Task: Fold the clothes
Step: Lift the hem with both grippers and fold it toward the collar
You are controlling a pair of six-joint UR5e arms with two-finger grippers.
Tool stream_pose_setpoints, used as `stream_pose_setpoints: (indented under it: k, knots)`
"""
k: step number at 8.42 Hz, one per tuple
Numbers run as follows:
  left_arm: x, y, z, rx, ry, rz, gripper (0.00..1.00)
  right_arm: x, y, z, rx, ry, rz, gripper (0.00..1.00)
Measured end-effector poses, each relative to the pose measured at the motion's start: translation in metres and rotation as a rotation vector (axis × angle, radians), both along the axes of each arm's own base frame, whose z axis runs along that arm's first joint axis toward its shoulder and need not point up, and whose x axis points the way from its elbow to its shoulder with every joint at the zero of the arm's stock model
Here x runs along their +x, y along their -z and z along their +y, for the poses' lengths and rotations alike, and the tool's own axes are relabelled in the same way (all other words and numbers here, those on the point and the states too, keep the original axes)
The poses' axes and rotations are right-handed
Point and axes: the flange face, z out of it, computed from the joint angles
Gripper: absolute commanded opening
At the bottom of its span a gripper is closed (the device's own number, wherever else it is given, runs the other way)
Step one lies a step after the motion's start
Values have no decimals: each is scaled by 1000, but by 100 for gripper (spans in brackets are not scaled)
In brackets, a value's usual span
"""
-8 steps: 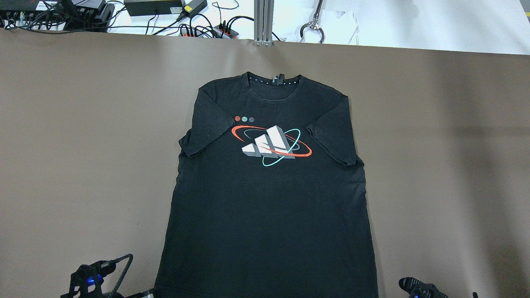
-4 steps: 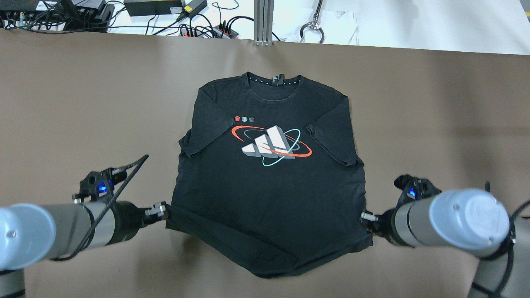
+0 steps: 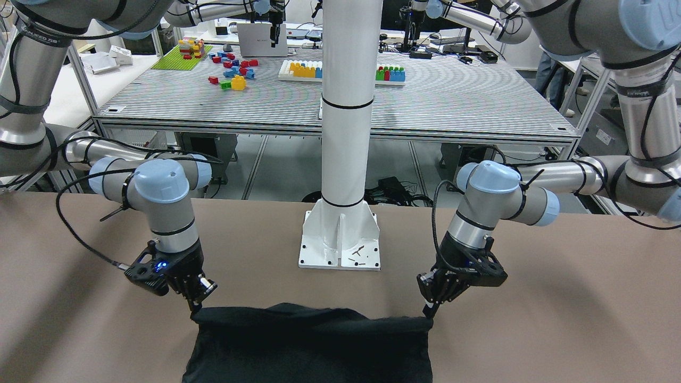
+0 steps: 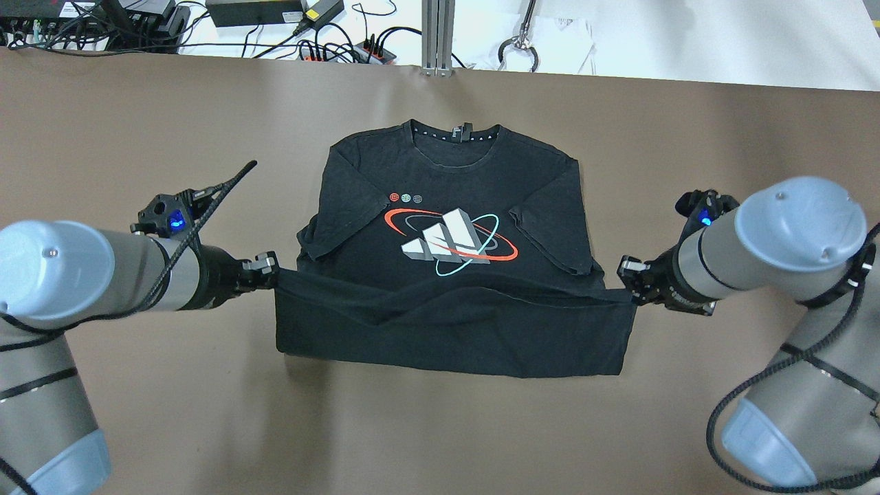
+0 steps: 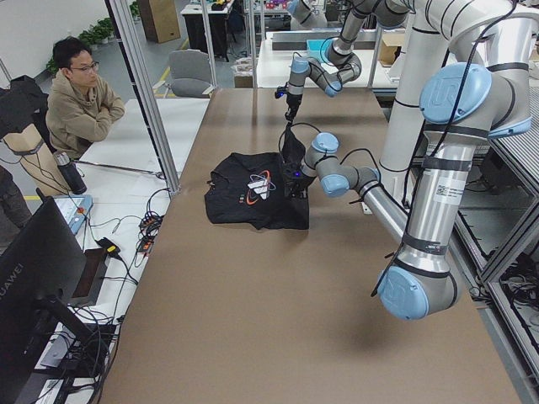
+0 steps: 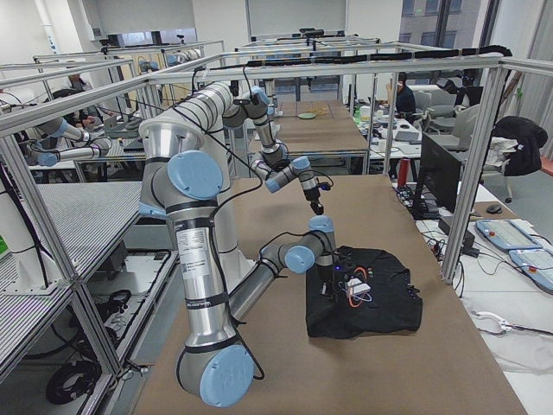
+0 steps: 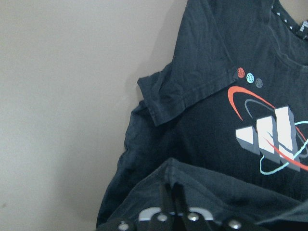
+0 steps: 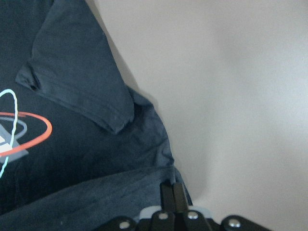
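The clothes are one black T-shirt (image 4: 447,172) with a white, red and teal print, lying collar-far on the brown table. Its lower part is being doubled over, and the hem (image 4: 454,292) is stretched between my two grippers just below the print. My left gripper (image 4: 275,275) is shut on the hem's left corner, beside the left sleeve (image 7: 168,91). My right gripper (image 4: 629,292) is shut on the hem's right corner, below the right sleeve (image 8: 82,82). In the front-facing view both grippers, left (image 3: 428,311) and right (image 3: 194,307), hold the raised edge of the shirt (image 3: 308,346).
The white pillar's base plate (image 3: 340,239) stands on the table at the robot's side of the shirt. Cables and power strips (image 4: 330,41) and a metal post (image 4: 437,34) line the far edge. A person (image 5: 80,101) sits off the far side of the table.
Both grippers have come in from the near edge and carried the hem away from the robot toward the collar. The shirt's lower part is now held up off the table, being doubled over itself.
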Motion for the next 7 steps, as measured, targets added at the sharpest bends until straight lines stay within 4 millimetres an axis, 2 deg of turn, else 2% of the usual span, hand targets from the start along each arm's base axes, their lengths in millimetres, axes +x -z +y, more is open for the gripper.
stream_pose_setpoints:
  k: [1,3,5,7]
  knots:
    - [-14,-1,-17,-4,12,-3,0,13,1,-29,19,-19,14,0]
    - [-34,-3,-45,-17,36,-4,0,23,6,-74,29,-48,31,0]
    - [-33,-5,-86,-20,57,-25,0,20,7,-119,35,-51,59,0]
    - [-16,-15,-132,-24,73,-52,0,2,5,-162,36,-38,87,0]
